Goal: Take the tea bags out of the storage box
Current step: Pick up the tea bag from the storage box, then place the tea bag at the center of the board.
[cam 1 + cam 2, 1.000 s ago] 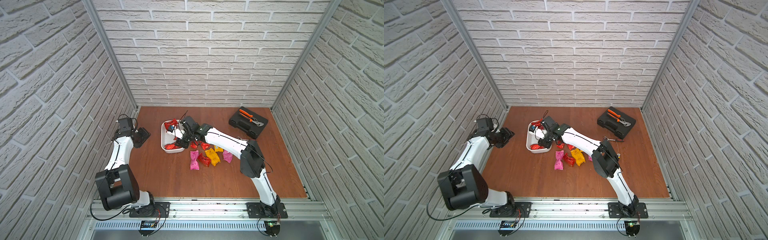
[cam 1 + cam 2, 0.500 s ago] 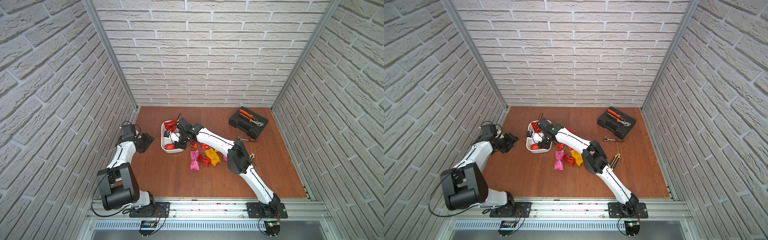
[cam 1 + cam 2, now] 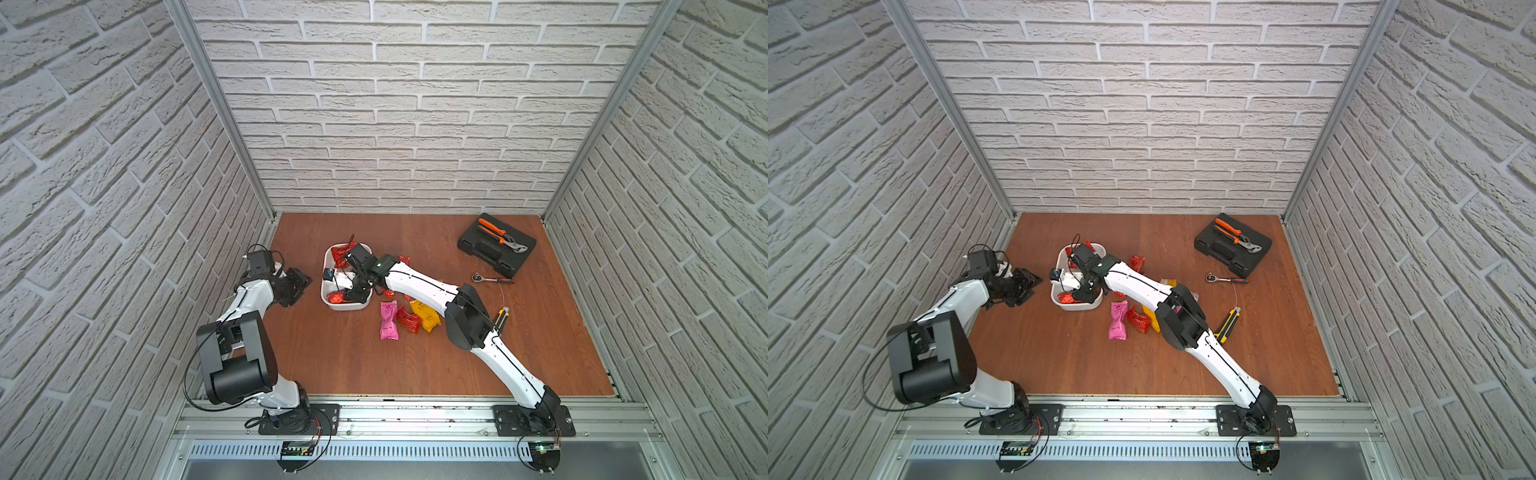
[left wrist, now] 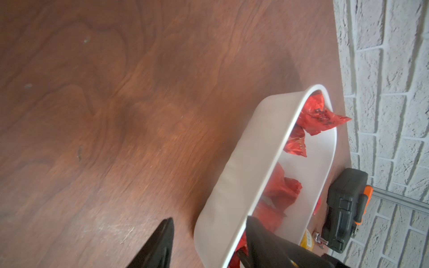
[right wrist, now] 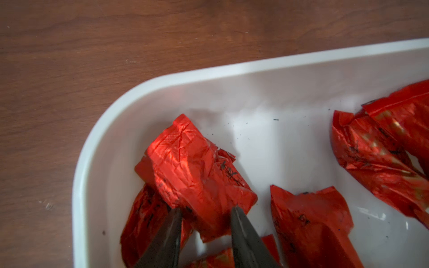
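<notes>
The storage box [image 3: 347,308] [image 3: 1075,307] is a white tub left of centre, and several red tea bags [image 3: 340,253] [image 5: 376,148] lie in it. My right gripper [image 3: 357,291] [image 3: 1084,294] [image 5: 206,210] reaches down into its near end. Its jaws stand part open around a crinkled red tea bag [image 5: 192,167] in the rounded corner of the box [image 5: 209,72]. My left gripper [image 3: 302,286] [image 3: 1032,289] [image 4: 210,219] hangs open just left of the box, holding nothing. The box wall [image 4: 243,162] shows beyond its fingers. Pink [image 3: 388,320], red [image 3: 409,319] and yellow [image 3: 424,316] tea bags lie on the table.
A black tool case [image 3: 496,253] with orange pliers [image 3: 498,235] sits at the back right. A ratchet [image 3: 492,278] lies in front of it. A yellow-black utility knife [image 3: 1227,324] lies beside my right elbow. Brick walls close in three sides.
My right gripper shifted toward the box's near end and its jaws stayed about as wide; its elbow swung left. My left gripper edged closer to the box, its jaws slightly narrower.
</notes>
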Motion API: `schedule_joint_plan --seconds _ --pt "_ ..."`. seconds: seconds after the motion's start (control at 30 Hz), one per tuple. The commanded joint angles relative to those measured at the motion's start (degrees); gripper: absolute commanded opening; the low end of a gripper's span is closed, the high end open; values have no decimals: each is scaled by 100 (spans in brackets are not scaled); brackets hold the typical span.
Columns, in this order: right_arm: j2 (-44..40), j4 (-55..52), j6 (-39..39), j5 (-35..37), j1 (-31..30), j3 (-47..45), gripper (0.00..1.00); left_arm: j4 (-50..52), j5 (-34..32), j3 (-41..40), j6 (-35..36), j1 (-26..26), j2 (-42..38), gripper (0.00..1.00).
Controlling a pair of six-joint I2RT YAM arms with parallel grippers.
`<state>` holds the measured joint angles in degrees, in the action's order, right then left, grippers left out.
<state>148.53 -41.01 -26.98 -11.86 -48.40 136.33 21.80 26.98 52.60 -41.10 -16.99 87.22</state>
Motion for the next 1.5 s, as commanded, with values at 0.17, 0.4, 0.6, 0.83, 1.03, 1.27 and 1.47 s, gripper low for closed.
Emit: schedule_joint_plan --seconds 0.17,0.4,0.6,0.83,1.03,1.27,1.47 --pt "-141 240 117 -100 -173 88 6 102 -159 103 240 23 -78 53" --pt "-677 448 317 26 -266 -71 3 674 -1106 357 519 293 -457 57" --pt "-1585 992 1035 526 -275 -1002 3 887 -1305 500 565 308 -623 58" --pt "-2829 1721 2170 1492 -310 -2770 3 1106 -1531 851 991 568 -567 61" --pt "-4018 1303 3699 3664 -169 -4158 3 1202 -1350 1152 1687 971 -231 64" --pt "-4446 261 6233 4122 538 -4710 3 1344 -965 1367 1844 1013 265 65" --pt "-3859 164 6930 3339 1057 -4257 3 1138 -723 1224 1492 893 281 63"
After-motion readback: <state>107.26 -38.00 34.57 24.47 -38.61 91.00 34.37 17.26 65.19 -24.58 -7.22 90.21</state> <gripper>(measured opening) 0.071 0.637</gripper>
